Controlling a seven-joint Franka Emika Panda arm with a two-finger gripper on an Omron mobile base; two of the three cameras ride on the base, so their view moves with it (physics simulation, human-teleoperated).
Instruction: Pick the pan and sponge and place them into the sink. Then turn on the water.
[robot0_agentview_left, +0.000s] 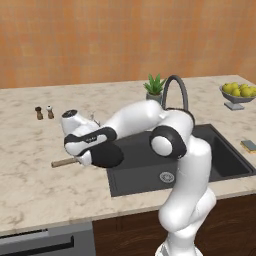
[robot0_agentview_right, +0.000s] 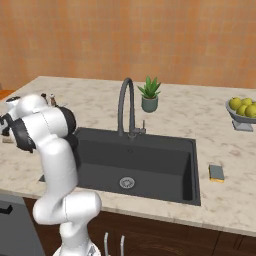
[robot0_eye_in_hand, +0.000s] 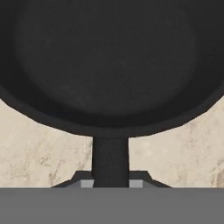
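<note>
Rendered kitchen, one moment of a pan-and-sponge clearing task. From left to right on the marble surface (robot0_agentview_left: 30, 165): two small shakers (robot0_agentview_left: 44, 112), one dark and one white, standing side by side near the back; one white arm reaching low to the left of the basin; the light-brown wooden handle (robot0_agentview_left: 62, 162) of the pan projecting leftward from beneath the arm's wrist; one dark grey sink (robot0_agentview_right: 150, 165) with one round metal drain (robot0_agentview_right: 127, 182) and one tall arched faucet (robot0_agentview_right: 126, 107); one small potted plant (robot0_agentview_right: 150, 95) behind the faucet; one sponge (robot0_agentview_right: 216, 173), yellow with a grey top, lying flat just right of the sink's rim; one bowl of yellow fruit (robot0_agentview_right: 243, 112) at the far right.

In the hand view the pan (robot0_eye_in_hand: 109, 61) occupies the upper field as one round black dish, and its dark neck runs down between the two finger tips. The gripper (robot0_eye_in_hand: 110, 183) has its jaws drawn narrow and clamped on that neck, so the pan is held at the handle root. Whether it is lifted or resting cannot be told.

Progress, as judged: the pan is grasped but not yet in the sink; the basin holds nothing; the sponge is untouched; no water stream runs from the faucet. Remaining: carry the pan over, fetch the sponge, turn on the water.
</note>
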